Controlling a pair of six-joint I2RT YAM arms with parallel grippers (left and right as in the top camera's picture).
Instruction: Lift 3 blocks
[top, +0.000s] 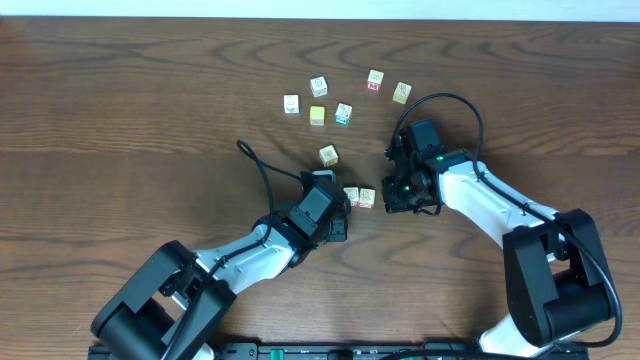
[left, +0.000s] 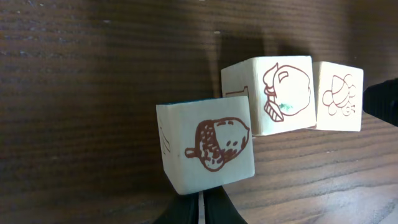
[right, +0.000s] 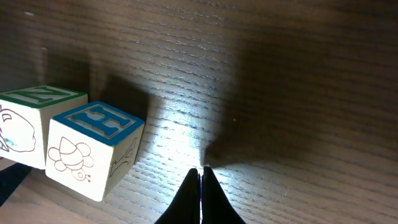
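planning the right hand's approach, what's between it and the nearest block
Only bare table between right hand and nearest block, shown clearly in the right wrist view.

A blue letter H marks the upper face of the right block (right: 93, 152). A green N marks the left block (right: 25, 127).
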